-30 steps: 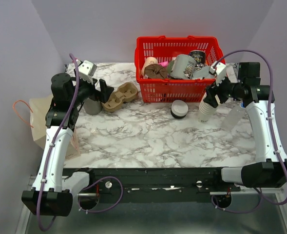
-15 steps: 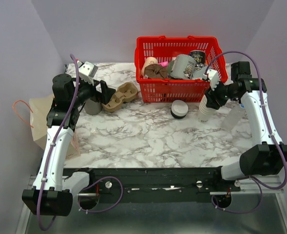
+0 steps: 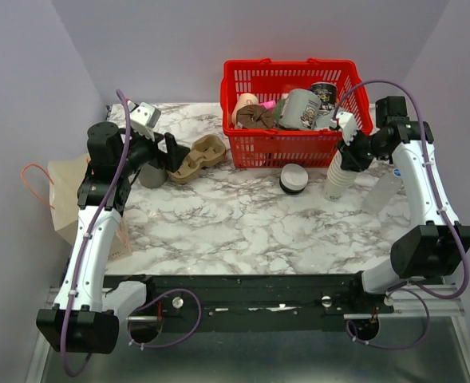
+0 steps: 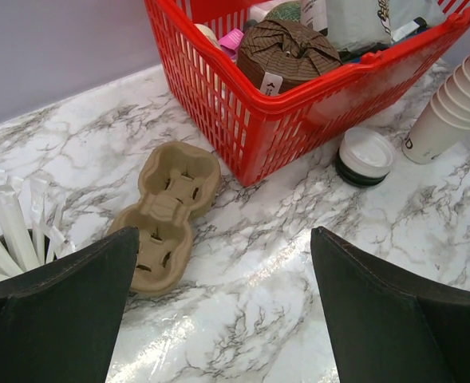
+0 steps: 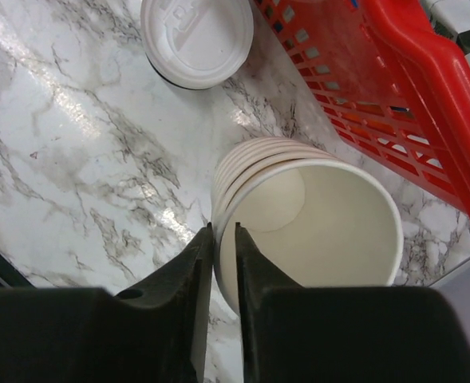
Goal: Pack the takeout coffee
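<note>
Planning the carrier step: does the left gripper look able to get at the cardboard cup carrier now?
Likely yes: the left gripper is open, and the cup carrier lies empty and uncovered just ahead of it.

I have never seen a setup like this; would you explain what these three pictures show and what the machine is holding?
These are two robot arms bolted to a marble table. The wide picture looks down from above and behind: left arm on the left, right arm on the right. The other two come from cameras on each wrist. On the table: a red basket, a cardboard carrier, a lid stack and a cup stack. The left jaws are open, holding nothing. The right jaws are pinched on the top cup's rim.
</note>
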